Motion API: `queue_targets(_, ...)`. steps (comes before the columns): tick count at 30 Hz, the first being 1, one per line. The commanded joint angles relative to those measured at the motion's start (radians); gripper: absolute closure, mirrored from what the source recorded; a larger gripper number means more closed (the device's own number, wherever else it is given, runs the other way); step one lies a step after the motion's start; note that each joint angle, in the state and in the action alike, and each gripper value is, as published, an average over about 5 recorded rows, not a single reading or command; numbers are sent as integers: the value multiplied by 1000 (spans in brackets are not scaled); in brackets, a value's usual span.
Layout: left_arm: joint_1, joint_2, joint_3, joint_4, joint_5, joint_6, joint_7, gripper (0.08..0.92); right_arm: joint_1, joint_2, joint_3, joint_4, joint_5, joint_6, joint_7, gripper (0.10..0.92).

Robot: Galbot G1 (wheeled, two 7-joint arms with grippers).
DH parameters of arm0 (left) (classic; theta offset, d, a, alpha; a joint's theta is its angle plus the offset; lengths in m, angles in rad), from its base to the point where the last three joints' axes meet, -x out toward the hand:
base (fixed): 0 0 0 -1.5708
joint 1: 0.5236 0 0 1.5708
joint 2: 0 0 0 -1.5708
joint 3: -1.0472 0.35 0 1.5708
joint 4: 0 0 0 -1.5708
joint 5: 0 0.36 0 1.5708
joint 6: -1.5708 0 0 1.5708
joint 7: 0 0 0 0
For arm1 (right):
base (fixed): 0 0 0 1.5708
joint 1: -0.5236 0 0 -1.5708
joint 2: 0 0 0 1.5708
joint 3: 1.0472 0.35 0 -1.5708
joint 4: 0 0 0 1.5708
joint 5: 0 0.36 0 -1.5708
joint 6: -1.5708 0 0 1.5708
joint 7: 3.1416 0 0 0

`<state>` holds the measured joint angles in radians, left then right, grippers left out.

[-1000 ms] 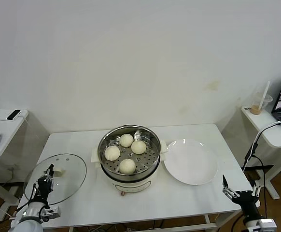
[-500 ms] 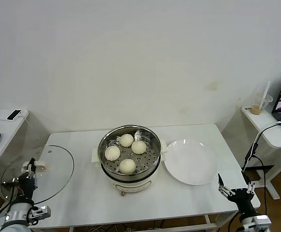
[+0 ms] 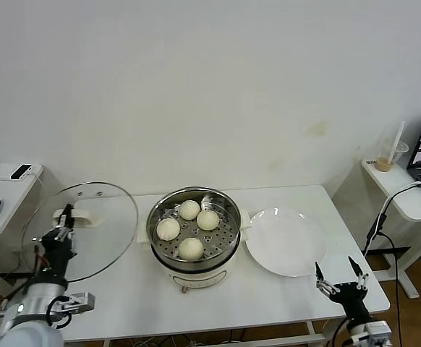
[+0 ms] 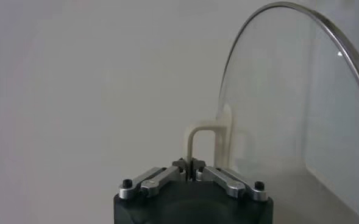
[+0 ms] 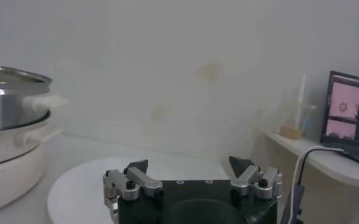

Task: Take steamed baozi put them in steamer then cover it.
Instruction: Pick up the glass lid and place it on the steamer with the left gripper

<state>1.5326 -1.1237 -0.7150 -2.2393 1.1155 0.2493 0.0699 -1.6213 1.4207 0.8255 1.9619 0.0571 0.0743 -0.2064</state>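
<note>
Cover raised since earlier, left pincer clenching its handle, right pincer released.

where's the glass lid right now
In the head view the glass lid is on the robot's left, held up by its handle in the shut left gripper, just beside the steamer, not yet over it.

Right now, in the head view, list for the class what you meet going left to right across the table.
left gripper shut on the cover's handle → cover → steamer with four steamed baozi → white plate → open right gripper
</note>
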Motion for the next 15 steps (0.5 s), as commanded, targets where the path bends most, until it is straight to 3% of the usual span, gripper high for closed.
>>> queue_targets(1, -164, 61, 280, -30, -15, 106, 57, 877, 29, 5, -53, -25, -67, -2, 4, 203)
queue_targets(7, -330, -10, 435, 82, 90, 153, 115, 877, 40, 27, -97, -38, -121, -15, 14, 203)
queue_targets(15, -385, -210, 501, 173, 329, 153, 195, 877, 66, 33, -156, -68, -151, -30, 21, 203)
